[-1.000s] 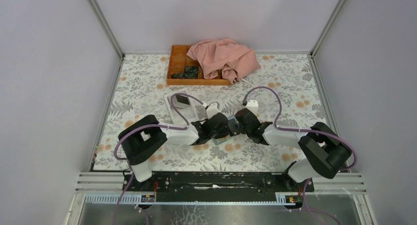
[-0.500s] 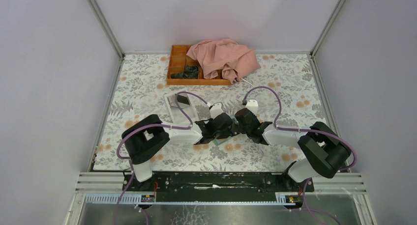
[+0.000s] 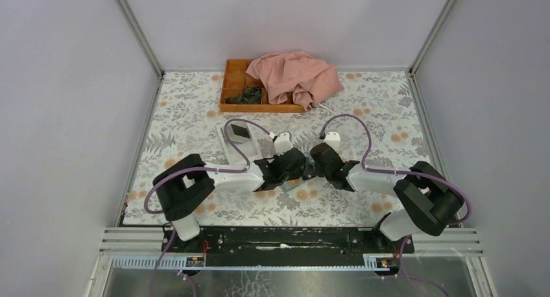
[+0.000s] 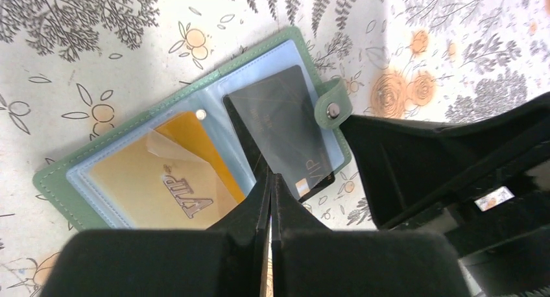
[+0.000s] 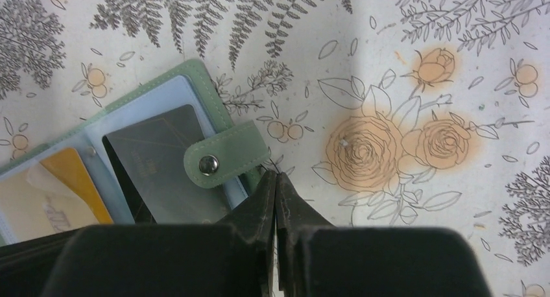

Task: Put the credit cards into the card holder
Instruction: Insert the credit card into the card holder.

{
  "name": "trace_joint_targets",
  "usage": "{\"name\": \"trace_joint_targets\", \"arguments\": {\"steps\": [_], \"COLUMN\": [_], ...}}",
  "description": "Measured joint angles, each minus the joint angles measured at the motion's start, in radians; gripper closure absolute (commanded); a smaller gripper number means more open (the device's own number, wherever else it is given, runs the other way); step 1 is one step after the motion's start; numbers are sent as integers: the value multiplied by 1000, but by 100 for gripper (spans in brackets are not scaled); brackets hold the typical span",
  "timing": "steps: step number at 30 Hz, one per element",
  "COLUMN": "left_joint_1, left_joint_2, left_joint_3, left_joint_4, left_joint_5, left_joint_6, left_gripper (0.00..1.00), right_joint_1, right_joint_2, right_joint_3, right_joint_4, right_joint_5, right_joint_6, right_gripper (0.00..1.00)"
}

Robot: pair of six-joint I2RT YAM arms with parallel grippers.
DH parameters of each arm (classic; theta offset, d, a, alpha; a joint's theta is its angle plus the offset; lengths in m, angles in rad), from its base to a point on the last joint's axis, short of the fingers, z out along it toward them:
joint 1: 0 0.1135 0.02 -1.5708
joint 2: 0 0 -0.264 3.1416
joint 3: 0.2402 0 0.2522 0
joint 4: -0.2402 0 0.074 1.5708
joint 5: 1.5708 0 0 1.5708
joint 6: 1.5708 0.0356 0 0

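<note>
Two tools meet tip to tip at the middle of the worktop, both closed and neither gripping anything. Over the last second the left arm has shifted only a little, while both tools have stayed shut and their tips have hardly shifted. That looks like small nudging, not a fresh pick.

The left tool presses its joined tips at the near edge of the grey credit card, by the fold of the open card holder. This card sits in the right-hand sleeve, though one corner seems to poke past the holder's edge, so seating it is probably the step in hand. An orange credit card lies in the left sleeve. The right tool sits just beside the holder's outer edge, below the snap tab, probably bracing it.

Farther back stand an orange wooden tray and a pink cloth draped over it.
</note>
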Motion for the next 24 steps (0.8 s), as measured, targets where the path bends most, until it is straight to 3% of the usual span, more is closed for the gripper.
{"name": "trace_joint_targets", "arguments": {"steps": [13, 24], "left_joint_1": [-12, -20], "left_joint_2": [-82, -82], "left_joint_3": [-48, -119], "left_joint_4": [-11, -34], "left_joint_5": [-71, -72], "left_joint_6": [0, -14], "left_gripper": [100, 100], "right_joint_1": [0, 67], "right_joint_2": [-105, -172], "right_joint_3": [-8, -22], "right_joint_4": [-101, -153], "right_joint_5": [-6, -18], "right_joint_6": [-1, 9], "right_gripper": [83, 87]}}
